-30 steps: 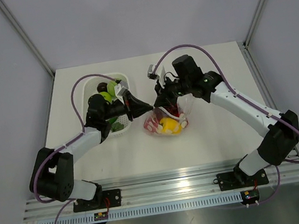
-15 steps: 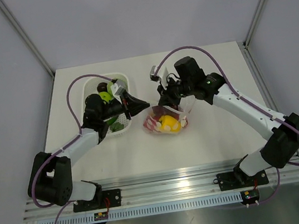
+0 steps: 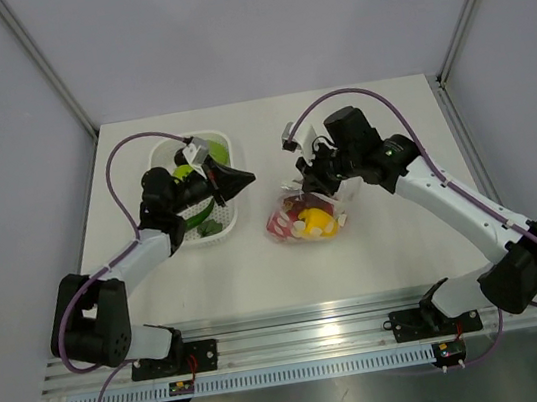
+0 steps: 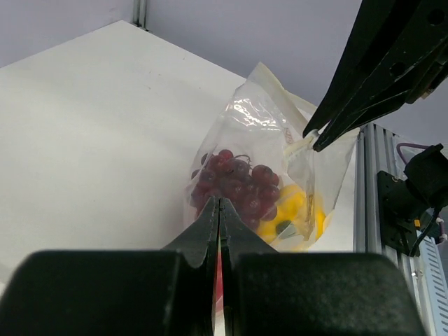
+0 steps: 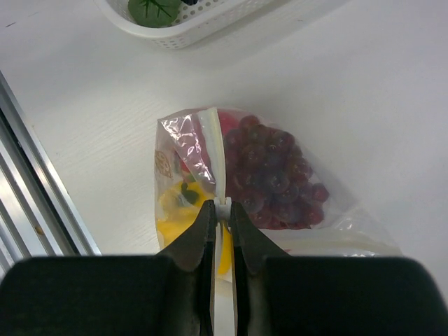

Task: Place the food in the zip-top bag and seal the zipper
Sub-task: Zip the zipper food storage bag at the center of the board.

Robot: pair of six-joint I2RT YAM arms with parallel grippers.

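Looks like the sealing step: right gripper [image 5: 222, 210] pinches the zipper [image 5: 213, 150] of the zip-top bag [image 3: 310, 223], middle of the counter [image 3: 406, 241], grapes [image 5: 273, 175] inside. Meanwhile the left gripper [image 4: 219, 210] is closed, empty. Next it probably needs a steady slide along the strip.

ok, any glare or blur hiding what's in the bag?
Left wrist: glare high on the bag, grapes readable, left gripper a dark blur. Right wrist: zipper sharp, small sheen beside it, right gripper soft. Top: even light, contents just colour blobs.
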